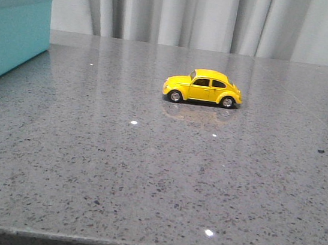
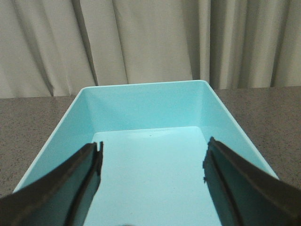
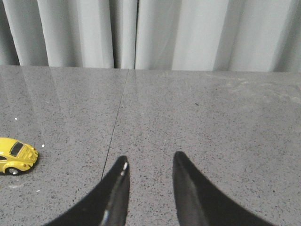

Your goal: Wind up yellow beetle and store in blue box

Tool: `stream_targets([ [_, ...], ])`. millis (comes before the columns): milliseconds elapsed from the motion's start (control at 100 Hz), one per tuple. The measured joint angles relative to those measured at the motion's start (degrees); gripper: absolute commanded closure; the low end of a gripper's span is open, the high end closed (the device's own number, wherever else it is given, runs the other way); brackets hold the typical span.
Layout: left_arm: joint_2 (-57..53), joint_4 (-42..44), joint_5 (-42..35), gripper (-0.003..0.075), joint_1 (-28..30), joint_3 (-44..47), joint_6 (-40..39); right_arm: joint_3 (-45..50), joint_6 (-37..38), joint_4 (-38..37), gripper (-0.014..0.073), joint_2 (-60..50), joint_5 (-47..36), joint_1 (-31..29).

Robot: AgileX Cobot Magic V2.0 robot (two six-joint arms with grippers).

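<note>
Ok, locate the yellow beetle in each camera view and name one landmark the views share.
Front view: the yellow beetle stands on the grey table, right of centre, well clear of the blue box at the left edge.
Left wrist view: not in it; only the blue box's inside shows.
Right wrist view: at the left edge, partly cut off, beside the right gripper.
Shared landmark: the pleated curtain behind the table.

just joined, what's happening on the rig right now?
Nothing is being handled yet. The yellow beetle sits on its wheels on the grey table, untouched, side-on to the front camera. The blue box stands at the table's left edge, open and empty as the left wrist view shows. The left gripper hangs open over the box; the right gripper is open over bare table, with the beetle off to one side of it. Winding and storing are both not yet done.
</note>
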Motion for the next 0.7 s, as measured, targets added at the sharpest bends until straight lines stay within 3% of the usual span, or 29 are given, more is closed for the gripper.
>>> stream_targets([
  [180,0.8,0.0,0.1,0.0258,0.0,-0.9,0.0,-9.1,0.0,0.8,0.0336,7.8,7.3,0.4],
  [400,3.4,0.0,3.2,0.0258,0.0,-5.3,0.0,-21.6,0.0,2.2,0.0332,21.5,16.8,5.3],
  [620,5.8,-0.4,6.1,0.0258,0.0,-7.8,0.0,-33.4,0.0,6.5,0.0146,36.9,24.5,11.2],
  [700,5.7,-0.4,6.2,0.0258,0.0,-8.0,0.0,-37.1,0.7,7.9,0.0127,41.7,26.6,13.3],
])
